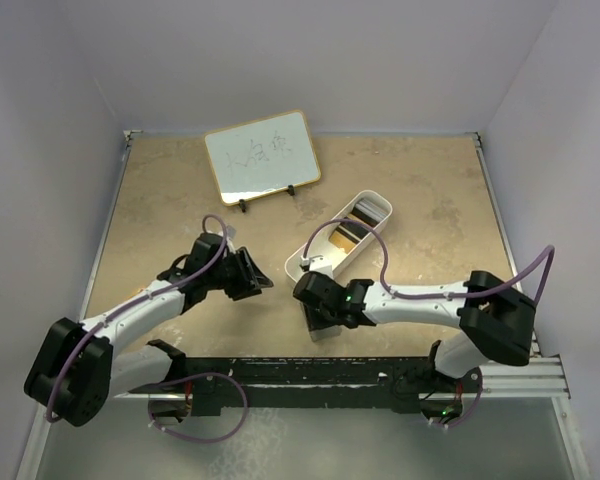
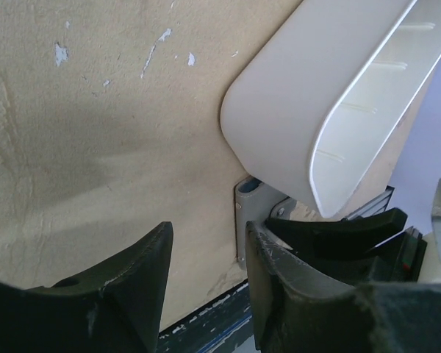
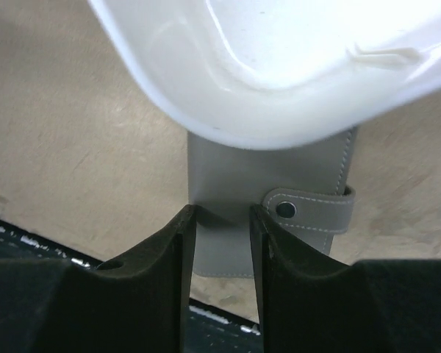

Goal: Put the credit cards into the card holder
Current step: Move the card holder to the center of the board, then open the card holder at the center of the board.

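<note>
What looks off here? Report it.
The card holder lies snapped shut, its far edge hidden by the end of the white tray; whether the tray rests on it is unclear. The table is flecked with white chips.

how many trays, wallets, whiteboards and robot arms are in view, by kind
white tray: 1
grey wallet: 1
whiteboard: 1
robot arms: 2 (left arm, right arm)
total: 5
</note>
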`<state>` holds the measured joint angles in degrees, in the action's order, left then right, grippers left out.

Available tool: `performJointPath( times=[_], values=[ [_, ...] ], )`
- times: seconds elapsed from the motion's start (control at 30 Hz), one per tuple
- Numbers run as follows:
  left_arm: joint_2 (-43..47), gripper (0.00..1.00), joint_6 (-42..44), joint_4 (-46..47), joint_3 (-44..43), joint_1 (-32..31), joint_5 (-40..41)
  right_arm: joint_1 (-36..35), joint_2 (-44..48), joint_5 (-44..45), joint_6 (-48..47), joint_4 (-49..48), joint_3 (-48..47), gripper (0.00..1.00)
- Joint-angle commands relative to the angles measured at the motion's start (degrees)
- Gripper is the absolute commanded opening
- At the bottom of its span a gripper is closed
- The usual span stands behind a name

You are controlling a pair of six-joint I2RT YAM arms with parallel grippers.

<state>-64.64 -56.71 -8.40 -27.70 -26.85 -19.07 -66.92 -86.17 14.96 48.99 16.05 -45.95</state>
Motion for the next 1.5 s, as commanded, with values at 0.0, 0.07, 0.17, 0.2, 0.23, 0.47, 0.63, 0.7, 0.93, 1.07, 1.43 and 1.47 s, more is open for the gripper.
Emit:
performJointPath(
  times=[0.0,0.07,0.17,0.2,0.23,0.47,0.63,0.7,0.93,1.07,1.43,1.47],
  values=[
    [-0.6,0.41,-2.0,4.9,1.3,-1.0,0.2,2.3,0.0,4.2,-5.3,-0.9,0.7,0.38],
    [-0.9,0.41,-3.6,7.9,1.9,-1.7,-0.2,3.1,0.3,4.3,-5.7,-0.6,0.6,0.38],
    [-2.3,0.41,-5.2,10.9,2.3,-3.1,-0.4,3.7,1.5,3.9,-6.8,0.1,0.2,0.38],
    [-2.8,0.4,-5.8,11.7,2.2,-3.6,-0.5,3.7,2.0,3.1,-7.3,0.4,0.0,0.38],
    [-3.2,0.4,-6.4,12.7,2.3,-4.3,-0.4,3.6,2.5,2.6,-7.7,0.9,-0.4,0.38],
    [-2.9,0.4,-9.1,15.3,3.2,-7.5,1.6,3.6,9.6,3.0,-12.5,6.2,-0.5,0.41],
    [-3.1,0.41,-12.1,19.6,5.8,-9.0,1.7,3.7,12.2,4.5,-15.5,6.7,1.7,0.41],
    [-3.2,0.41,-13.1,21.0,6.6,-9.5,1.7,3.6,11.9,4.9,-16.4,6.6,1.1,0.41],
    [-3.2,0.43,-13.5,21.4,7.5,-10.0,2.4,3.6,7.2,5.2,-18.4,3.9,-0.2,0.41],
    [-3.1,0.43,-13.5,21.5,8.0,-10.0,2.4,3.6,3.6,5.7,-19.2,2.6,-1.5,0.41],
    [-3.3,0.44,-13.1,21.4,8.1,-10.0,2.0,3.6,1.7,9.8,-19.6,3.4,-4.2,0.4],
    [-3.3,0.44,-13.1,21.4,8.0,-9.9,2.1,3.6,1.8,9.1,-19.6,3.4,-4.0,0.41]
  ],
)
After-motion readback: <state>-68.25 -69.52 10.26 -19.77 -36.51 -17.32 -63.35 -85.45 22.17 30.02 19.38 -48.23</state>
